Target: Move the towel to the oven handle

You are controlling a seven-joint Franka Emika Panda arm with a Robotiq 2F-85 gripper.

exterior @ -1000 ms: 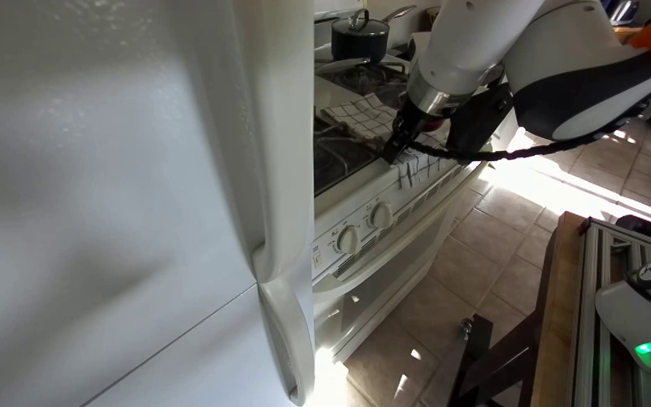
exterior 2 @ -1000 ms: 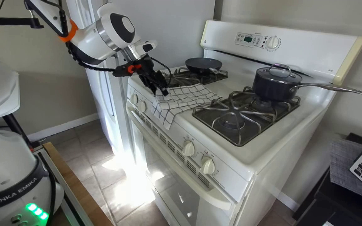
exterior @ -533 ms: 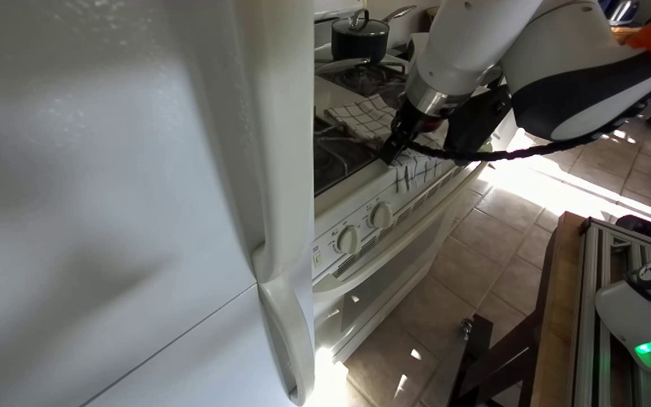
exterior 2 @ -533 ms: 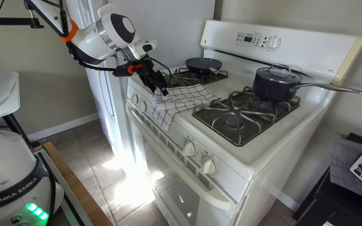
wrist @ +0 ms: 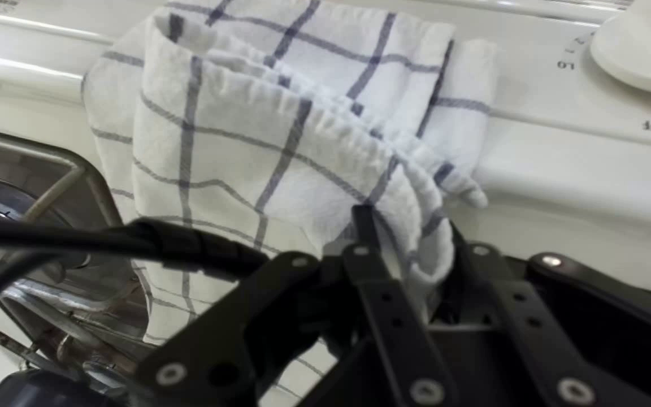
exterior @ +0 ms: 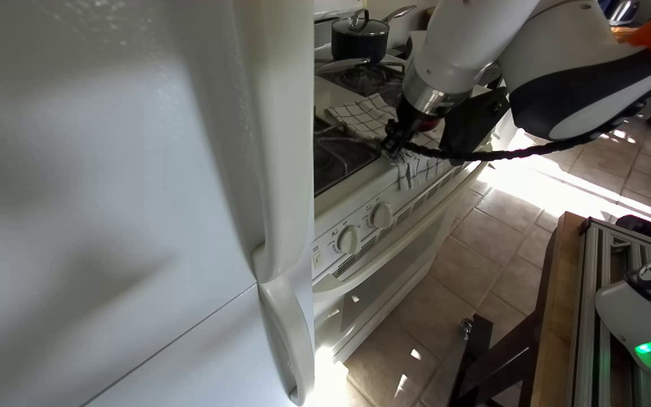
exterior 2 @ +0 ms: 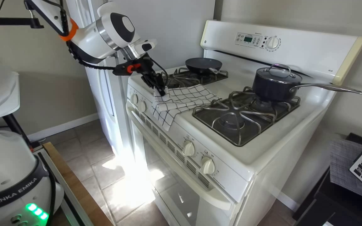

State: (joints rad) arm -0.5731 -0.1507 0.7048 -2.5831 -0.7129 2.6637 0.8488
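The towel (wrist: 235, 164), white with dark check lines, lies bunched on the stove top. One end drapes over the front panel in both exterior views (exterior 2: 165, 117). In the wrist view my gripper (wrist: 410, 223) has a raised fold of cloth between its two black fingers (wrist: 364, 226); the fold fills the gap and touches both. From outside, the gripper (exterior 2: 162, 90) sits low at the towel's fridge-side corner, tilted downward. The oven handle (exterior 2: 181, 169), a long white bar, runs across the door below the knobs and vents, apart from the towel.
Burner grates (exterior 2: 231, 121) flank the towel. A lidded pot (exterior 2: 276, 84) stands at the back, its long handle jutting outward, and a frying pan (exterior 2: 203, 65) sits near the fridge. Knobs (exterior 2: 188, 148) stick out from the front panel. The fridge handle (exterior: 283, 141) rises beside the stove.
My gripper's fingers have drawn together around the fold of towel, and the gripper sits at about the same height. The hanging end of the towel has barely shifted.
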